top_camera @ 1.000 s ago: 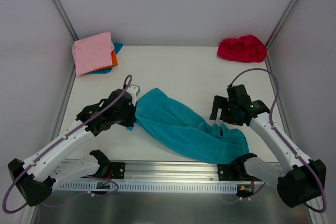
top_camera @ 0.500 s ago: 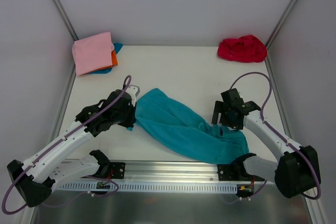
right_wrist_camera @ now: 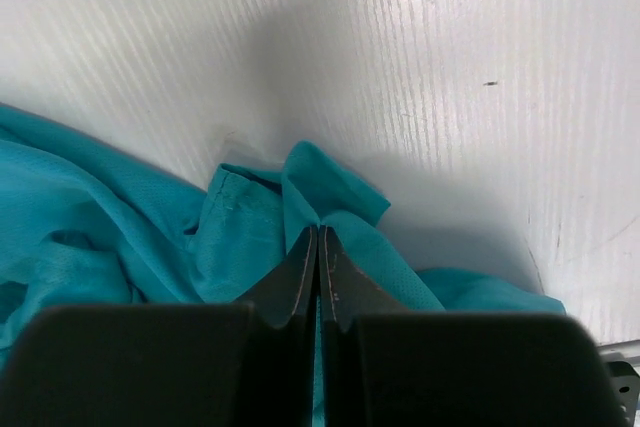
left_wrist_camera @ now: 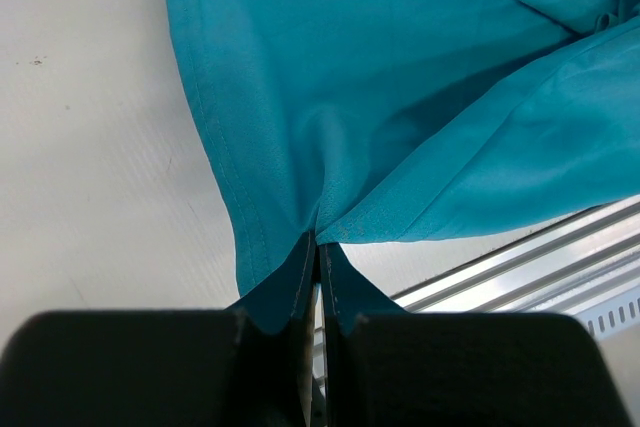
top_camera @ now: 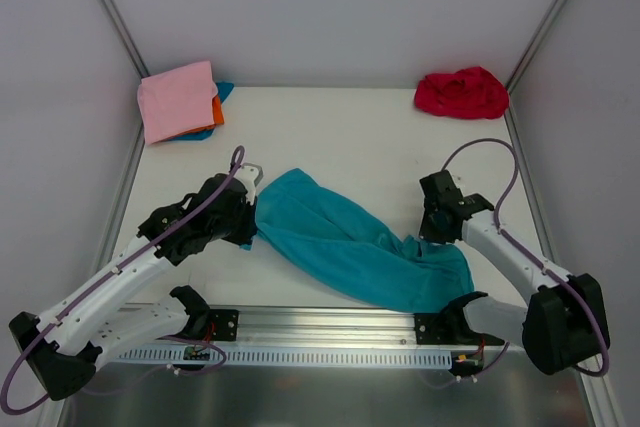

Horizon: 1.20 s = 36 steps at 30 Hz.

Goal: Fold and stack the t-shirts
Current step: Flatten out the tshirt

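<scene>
A teal t-shirt (top_camera: 340, 242) lies bunched in a long diagonal band across the middle of the table. My left gripper (top_camera: 252, 219) is shut on its left hem; the left wrist view shows the cloth (left_wrist_camera: 380, 97) pinched between the closed left gripper (left_wrist_camera: 318, 245). At the shirt's right end, my right gripper (top_camera: 432, 237) is shut on a raised fold of the teal cloth (right_wrist_camera: 240, 237), which the right gripper (right_wrist_camera: 318, 229) pinches. A pink t-shirt (top_camera: 178, 97) lies folded on orange (top_camera: 216, 109) and blue (top_camera: 222, 92) ones at the back left. A red t-shirt (top_camera: 461, 93) sits crumpled at the back right.
A metal rail (top_camera: 320, 332) runs along the table's near edge between the arm bases. Grey walls and slanted frame posts (top_camera: 110, 17) close in the table on the left, right and back.
My right gripper has dropped from above the table onto the teal shirt's right end and closed on a fold. The left arm has barely moved, still holding the hem.
</scene>
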Each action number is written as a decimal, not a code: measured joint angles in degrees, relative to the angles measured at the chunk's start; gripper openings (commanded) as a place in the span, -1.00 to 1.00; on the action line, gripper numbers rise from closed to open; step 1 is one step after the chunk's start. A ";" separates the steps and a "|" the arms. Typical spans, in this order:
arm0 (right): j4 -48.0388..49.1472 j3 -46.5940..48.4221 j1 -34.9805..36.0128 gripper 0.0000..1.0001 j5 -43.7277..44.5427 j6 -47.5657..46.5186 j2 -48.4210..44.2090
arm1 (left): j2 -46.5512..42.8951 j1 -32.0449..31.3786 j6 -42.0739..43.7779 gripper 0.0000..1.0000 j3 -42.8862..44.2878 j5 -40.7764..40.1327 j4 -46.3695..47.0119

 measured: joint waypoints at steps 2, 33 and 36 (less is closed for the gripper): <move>-0.11 0.13 0.02 -0.99 0.66 -0.15 -2.38 | 0.00 0.00 -0.02 -1.00 -0.04 -0.02 0.02; -12.83 41.24 -2.86 -0.99 12.63 -17.62 -10.47 | -11.43 0.00 5.27 -1.00 8.55 -11.04 9.09; -12.85 40.94 -3.56 -0.99 12.66 -18.16 -10.29 | -12.20 0.00 5.27 -1.00 9.29 -11.26 8.83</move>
